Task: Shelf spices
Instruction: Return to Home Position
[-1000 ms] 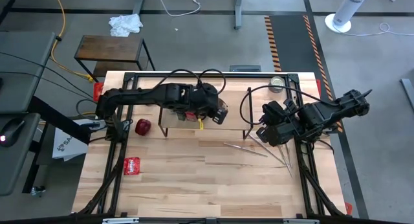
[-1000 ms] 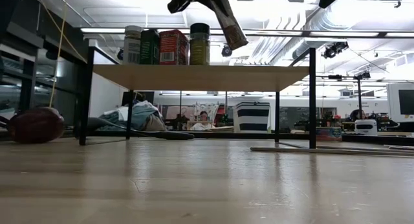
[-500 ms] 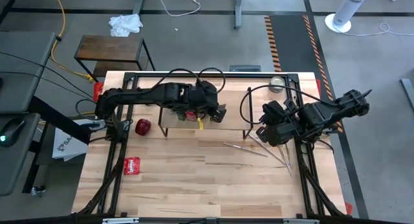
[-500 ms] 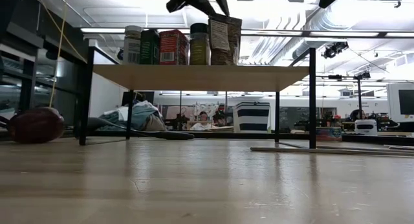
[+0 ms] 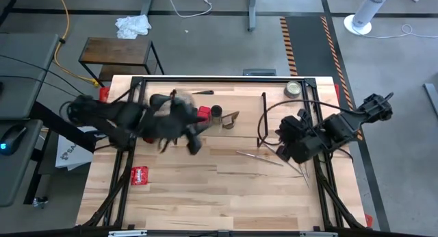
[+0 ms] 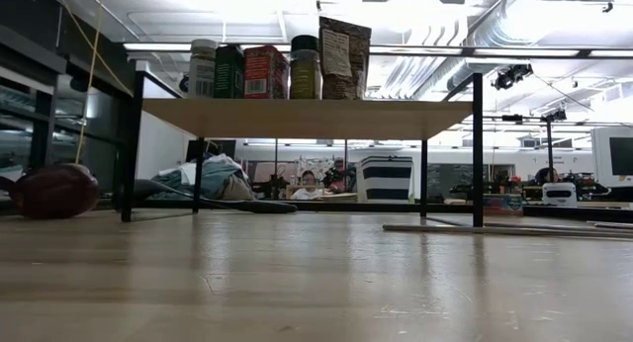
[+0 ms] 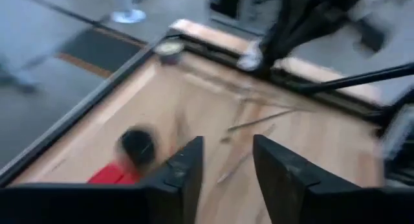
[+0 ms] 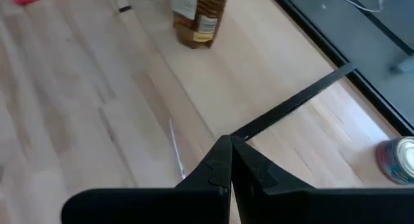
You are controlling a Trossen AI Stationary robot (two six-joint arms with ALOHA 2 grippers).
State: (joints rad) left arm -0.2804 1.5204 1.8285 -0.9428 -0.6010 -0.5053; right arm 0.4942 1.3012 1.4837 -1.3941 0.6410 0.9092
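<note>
Looking down on the tabletop (image 5: 205, 189), I see the shelf (image 6: 297, 118) standing on it. My left gripper (image 7: 228, 143) hangs in front of it, fingers parted and empty. My right gripper (image 8: 231, 141) waits beside its right end, pinched together on nothing. The spices (image 6: 264, 72) stand in a row on the shelf.
</note>
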